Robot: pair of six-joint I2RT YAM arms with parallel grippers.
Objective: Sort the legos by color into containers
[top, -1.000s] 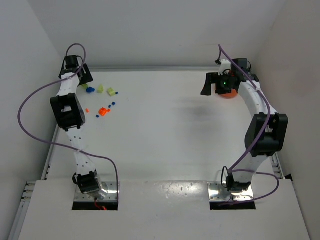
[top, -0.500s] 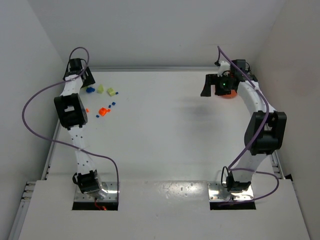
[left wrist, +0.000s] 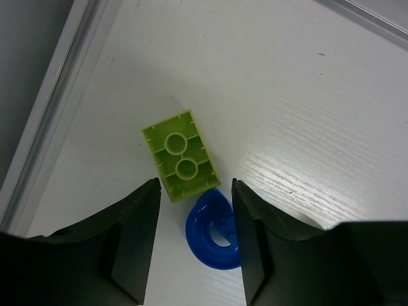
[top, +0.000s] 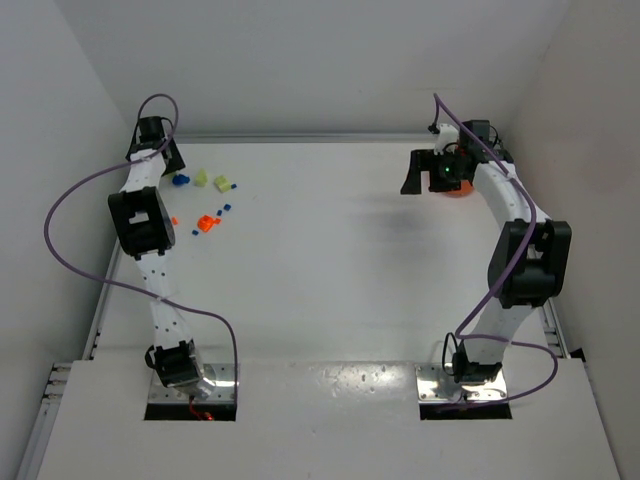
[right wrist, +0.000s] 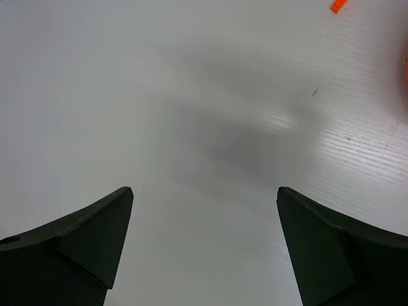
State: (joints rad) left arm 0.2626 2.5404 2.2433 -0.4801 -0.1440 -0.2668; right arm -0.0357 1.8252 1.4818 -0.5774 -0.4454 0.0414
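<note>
My left gripper [top: 170, 166] is at the back left, down over the lego pile. In the left wrist view it [left wrist: 195, 191] is open, its jaws either side of a blue round piece [left wrist: 210, 237]. The right finger [left wrist: 258, 242] is at the piece's edge and a gap remains on the left. A yellow-green brick [left wrist: 179, 156] lies studs-down just beyond it, touching it. More legos lie nearby: yellow-green [top: 222, 184], orange-red [top: 207, 223], small blue [top: 227, 208]. My right gripper [top: 414, 180] is open and empty [right wrist: 204, 191] over bare table beside the orange bowl [top: 456, 191], mostly hidden by the arm.
The table's raised left rail [left wrist: 51, 121] runs close to the left gripper. A small orange-red piece [right wrist: 338, 6] lies on the table near the bowl's rim [right wrist: 405, 64]. White walls enclose the table at the back and sides.
The left arm has shifted slightly away from the back left corner, bringing its gripper over the blue piece. The right arm has barely moved.
</note>
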